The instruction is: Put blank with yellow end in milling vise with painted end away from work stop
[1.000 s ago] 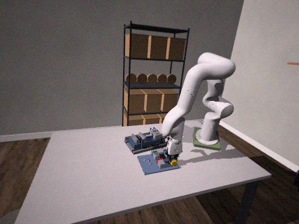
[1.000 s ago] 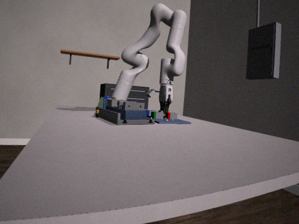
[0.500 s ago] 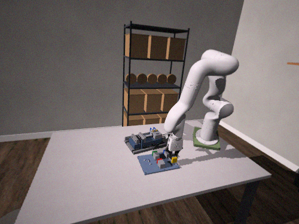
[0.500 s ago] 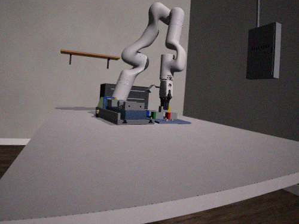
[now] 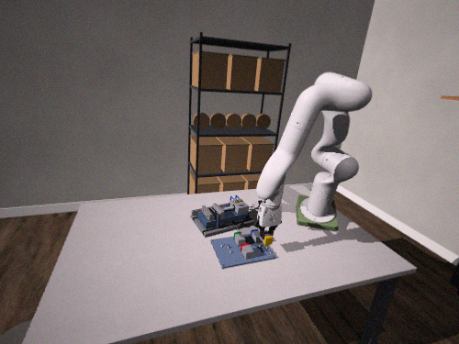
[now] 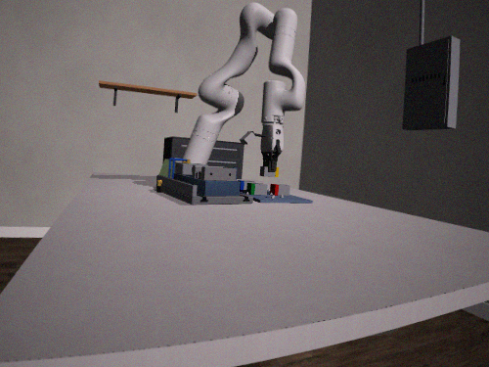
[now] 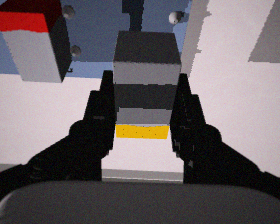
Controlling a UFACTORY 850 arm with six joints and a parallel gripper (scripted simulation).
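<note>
My gripper (image 5: pixel 267 233) (image 6: pixel 270 166) (image 7: pixel 143 90) is shut on the blank with the yellow end (image 5: pixel 268 240) (image 6: pixel 277 172) (image 7: pixel 142 131), one finger on each long side. The blank hangs clear above the infeed plate (image 5: pixel 225 258) (image 6: pixel 298 201) (image 7: pixel 95 32), roughly level, near the plate's edge. The red-ended blank (image 5: pixel 248 252) (image 6: pixel 283 189) (image 7: pixel 40 55), green-ended blank (image 5: pixel 238 236) (image 6: pixel 251 189) and blue-ended blank (image 5: pixel 254 233) (image 6: pixel 242 186) stand on the plate. The vise (image 5: pixel 226 220) (image 6: pixel 220 188) is beside it; its fixed jaw (image 5: pixel 208 213) is at the left in the top view. The work stop cannot be made out.
Hoses (image 5: pixel 235 198) (image 6: pixel 172 166) rise from the vise's other end block. Small pins (image 7: pixel 175 17) stand up from the infeed plate. The arm's green base plate (image 5: pixel 317 224) is on the table (image 5: pixel 138 275) (image 6: pixel 220 269). A grey cabinet (image 6: pixel 230 154) shows behind the vise.
</note>
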